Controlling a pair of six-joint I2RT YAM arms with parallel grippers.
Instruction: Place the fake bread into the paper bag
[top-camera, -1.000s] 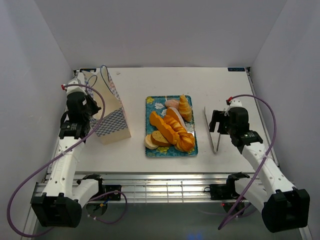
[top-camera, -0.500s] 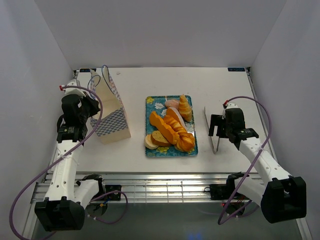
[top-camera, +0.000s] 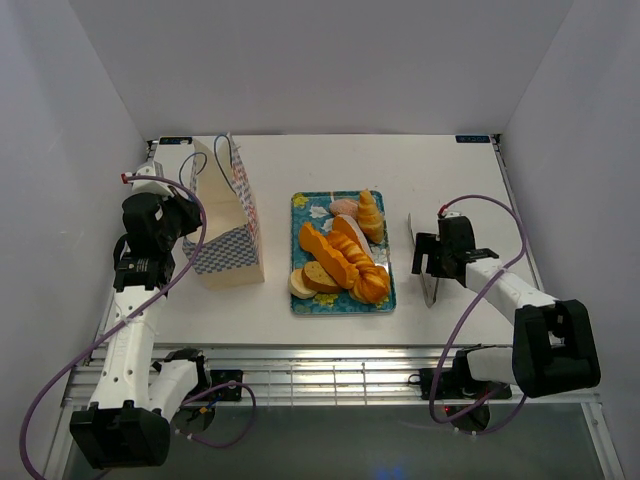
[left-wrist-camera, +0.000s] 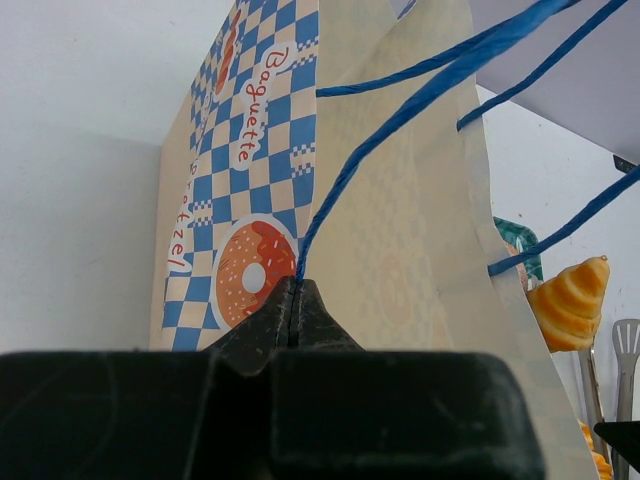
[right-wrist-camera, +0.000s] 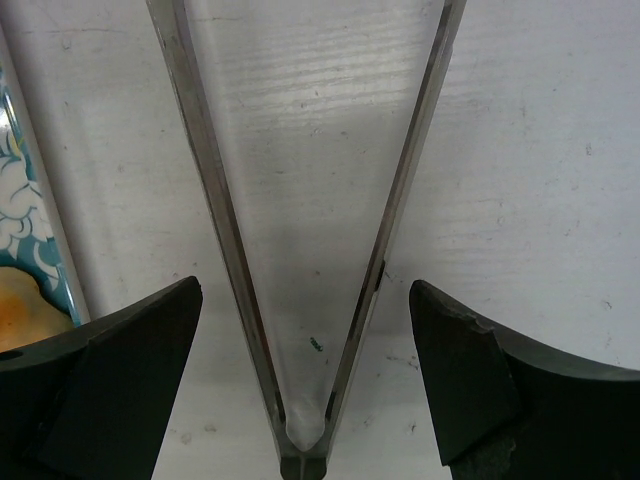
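Note:
The paper bag (top-camera: 232, 225) stands at the left of the table, cream with a blue-and-white checked band. My left gripper (top-camera: 186, 214) is shut on one of its blue cord handles (left-wrist-camera: 330, 200); the bag's side (left-wrist-camera: 410, 260) fills the left wrist view. The fake bread (top-camera: 342, 256), several golden-orange pieces, lies on a teal floral tray (top-camera: 300, 204). A croissant (left-wrist-camera: 569, 302) shows past the bag. My right gripper (top-camera: 428, 262) is open, low over the table, straddling the hinge end of metal tongs (right-wrist-camera: 303, 440); its fingers (right-wrist-camera: 120, 385) do not touch them.
The tongs (top-camera: 414, 228) lie right of the tray, their arms spreading toward the back; their tip also shows in the left wrist view (left-wrist-camera: 625, 350). The tray's edge (right-wrist-camera: 22, 240) is just left of my right gripper. White walls close in on three sides.
The bag's top has swung right and the bag now stands more upright as my left gripper held its handle. My right gripper has lowered toward the table over the tongs.

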